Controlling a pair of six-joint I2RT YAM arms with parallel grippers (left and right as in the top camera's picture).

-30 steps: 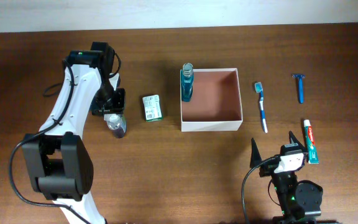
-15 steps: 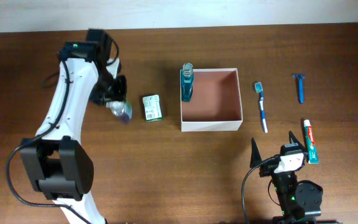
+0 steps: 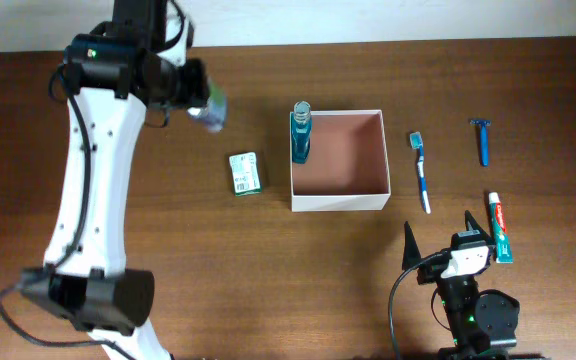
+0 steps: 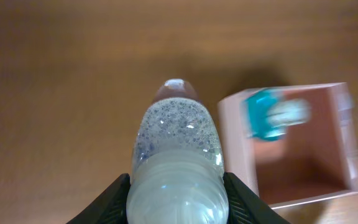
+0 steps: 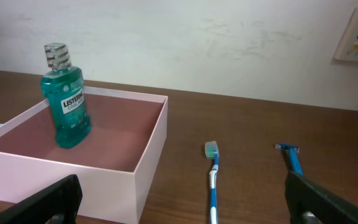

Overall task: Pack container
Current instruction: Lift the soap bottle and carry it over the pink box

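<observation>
The container point(image 3: 339, 202), a square white-walled box with a pinkish-brown inside, sits mid-table, with a teal mouthwash bottle point(image 3: 300, 135) standing upright in its left corner. My left gripper point(image 3: 198, 98) is raised left of the box and shut on a clear bottle of cloudy liquid point(image 3: 212, 108). In the left wrist view that bottle point(image 4: 176, 149) fills the space between the fingers of my left gripper point(image 4: 176, 202), with the container point(image 4: 236, 146) below and to the right. My right gripper point(image 3: 440, 236) rests open near the front edge, nothing between its fingers.
A small green box point(image 3: 245, 172) lies left of the container. Right of it lie a blue toothbrush point(image 3: 421, 172), a blue razor point(image 3: 482, 140) and a toothpaste tube point(image 3: 500, 228). The right wrist view shows the toothbrush point(image 5: 213, 177) and razor point(image 5: 291, 158) ahead.
My left arm has lifted the clear bottle off the table and carried it toward the far side and to the right, closer to the container. The right arm has not moved.
</observation>
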